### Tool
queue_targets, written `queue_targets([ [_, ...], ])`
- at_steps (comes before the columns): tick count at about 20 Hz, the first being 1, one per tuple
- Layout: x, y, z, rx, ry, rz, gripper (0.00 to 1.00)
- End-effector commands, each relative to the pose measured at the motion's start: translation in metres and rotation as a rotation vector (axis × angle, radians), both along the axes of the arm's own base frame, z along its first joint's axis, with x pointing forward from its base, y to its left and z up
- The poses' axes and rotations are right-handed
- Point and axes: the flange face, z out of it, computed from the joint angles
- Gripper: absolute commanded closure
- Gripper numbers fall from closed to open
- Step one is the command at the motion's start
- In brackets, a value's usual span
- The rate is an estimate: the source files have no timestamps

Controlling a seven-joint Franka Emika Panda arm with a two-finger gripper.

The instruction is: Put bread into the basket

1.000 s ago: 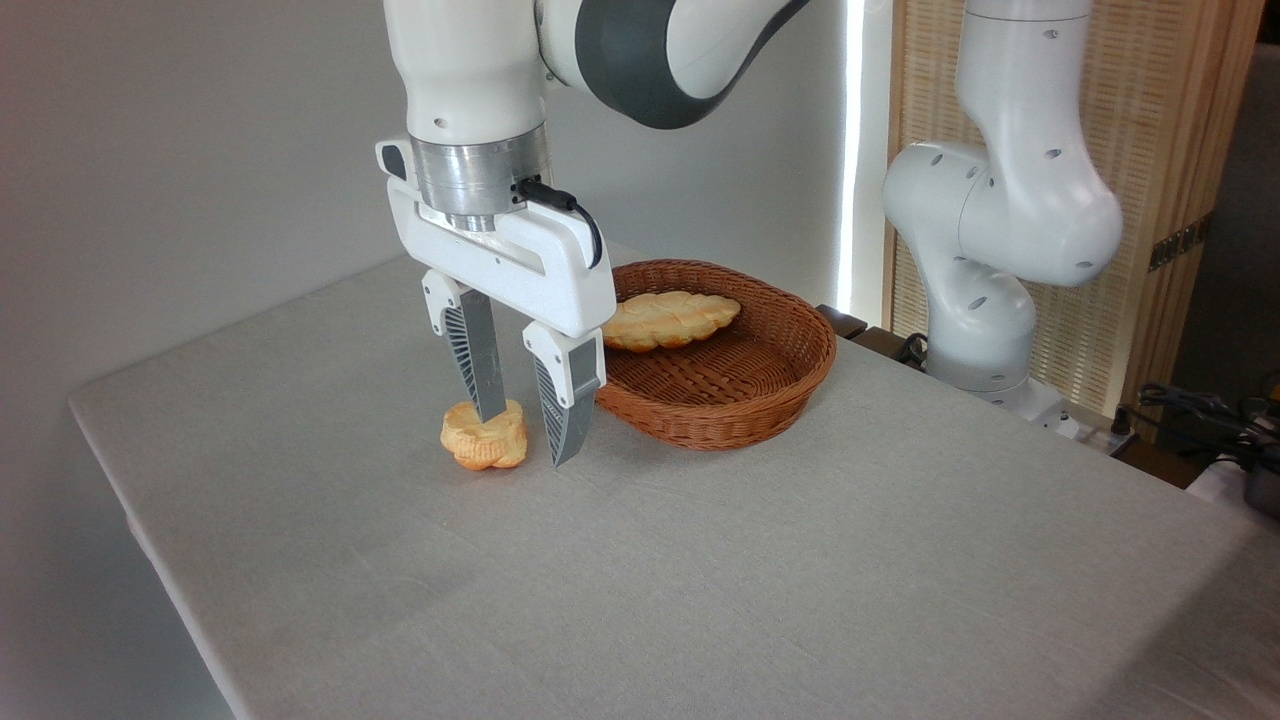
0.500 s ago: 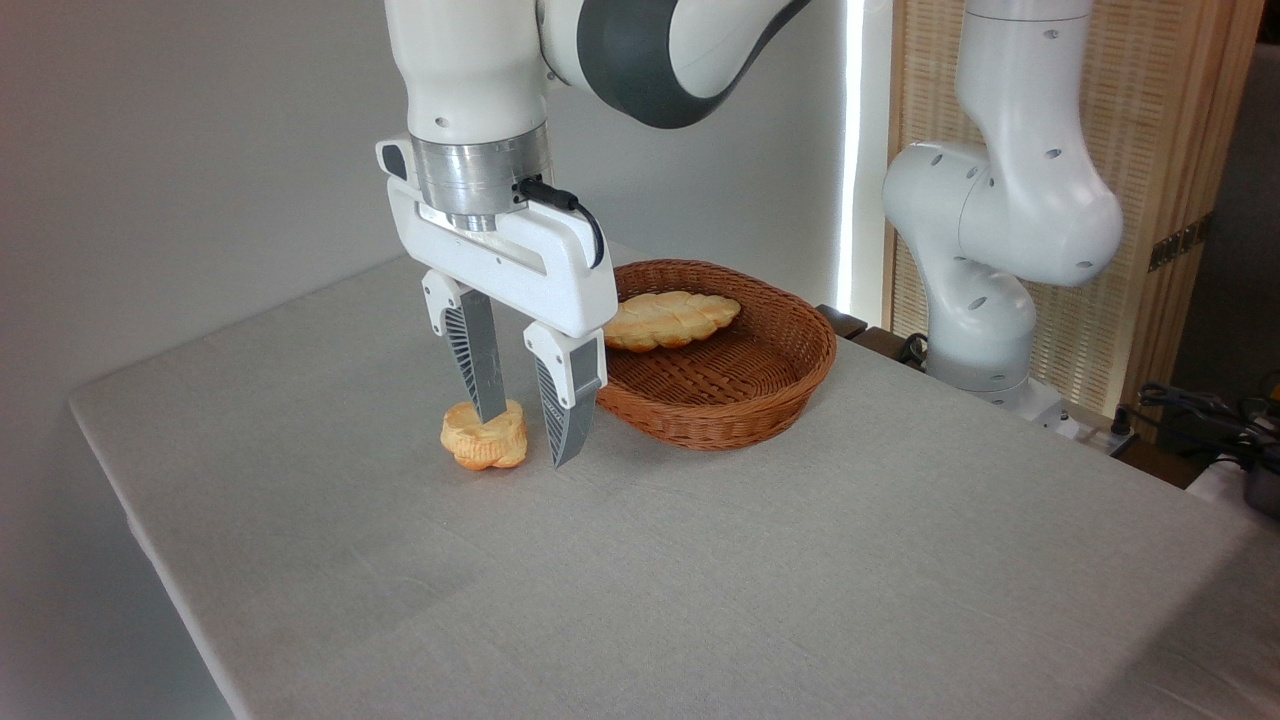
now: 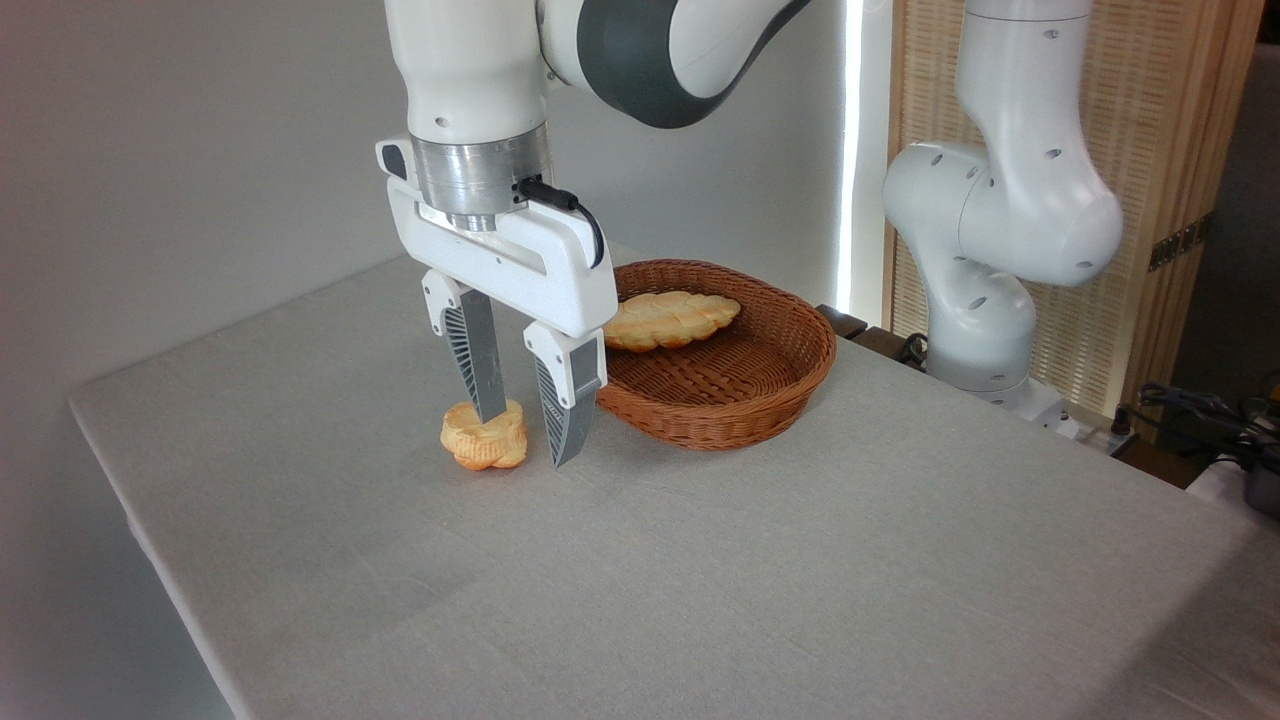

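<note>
Gripper (image 3: 525, 440) of the white arm pointing straight down over the grey-clothed table (image 3: 700, 580), its two ribbed fingers spread apart and grasping nothing; the far finger (image 3: 478, 365) descends in front of the top of the bread (image 3: 484, 439), while the near finger (image 3: 562, 405) hangs above the cloth, in view just to the right of the bun, with a narrow strip of cloth visible between the two. Whether the far finger actually touches the bun cannot be told from this view. The bread, a small knotted golden-orange bun, lies on the table to the left of the basket (image 3: 760, 395) and outside it, near its rim but not against it. The basket, an oval of reddish-brown wicker, stands toward the back of the table; inside it, against the far wall, rests a longer, paler braided loaf (image 3: 672, 318), partly hidden at its left end by the gripper body. At right, beyond the table edge, rises the base of the arm (image 3: 990, 250), before a slatted wooden screen (image 3: 1150, 150)
</note>
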Motion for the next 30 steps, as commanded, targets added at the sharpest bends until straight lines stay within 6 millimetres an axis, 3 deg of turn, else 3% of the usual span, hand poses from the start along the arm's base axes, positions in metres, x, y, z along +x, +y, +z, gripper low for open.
queue_targets([
  [1,0.005,0.004,0.004,-0.011,-0.023,-0.003,0.0],
  [22,0.001,-0.009,-0.003,-0.018,0.017,-0.034,0.0],
  [30,-0.004,-0.101,-0.028,-0.029,0.043,-0.185,0.0],
])
